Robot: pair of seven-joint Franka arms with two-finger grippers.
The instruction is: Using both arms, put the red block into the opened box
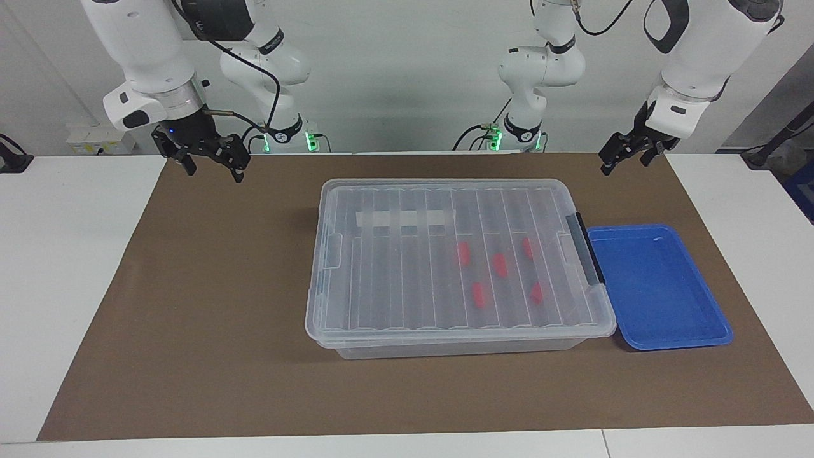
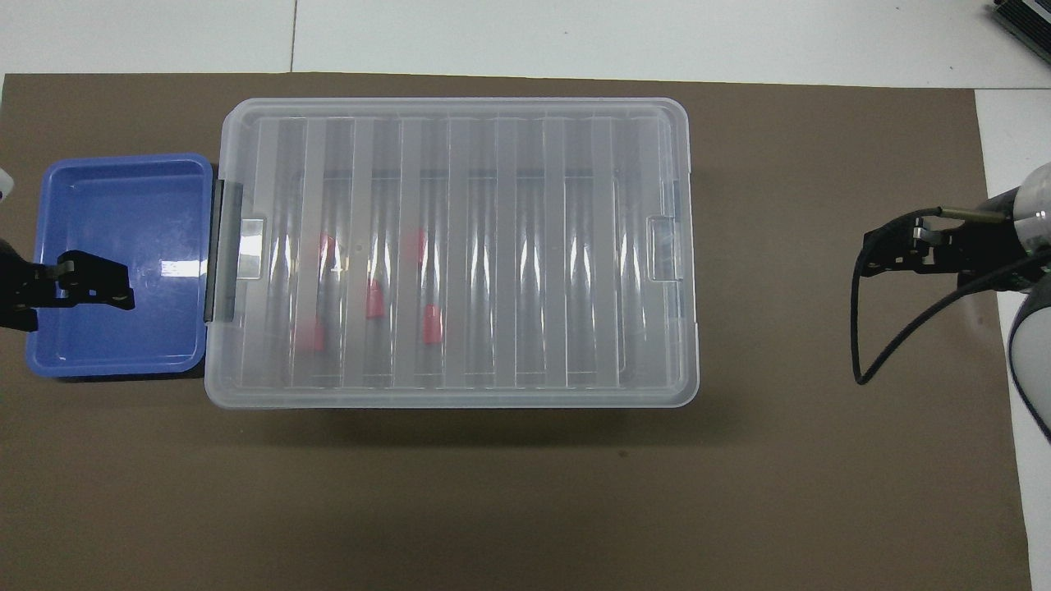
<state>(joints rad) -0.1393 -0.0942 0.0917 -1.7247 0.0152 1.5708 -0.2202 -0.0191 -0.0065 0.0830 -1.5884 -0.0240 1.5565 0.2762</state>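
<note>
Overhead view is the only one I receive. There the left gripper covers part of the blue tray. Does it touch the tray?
Observer: No. The left gripper hangs high in the air, open, well clear of the blue tray.
Operator: And the right gripper, is it down on the mat?
Observer: No. The right gripper is raised too, above an edge of the brown mat, open and holding nothing.
Operator: Is anything stuck on the lid of the box? I see only ribs.
Observer: No. Nothing lies on the lid of the box.
</note>
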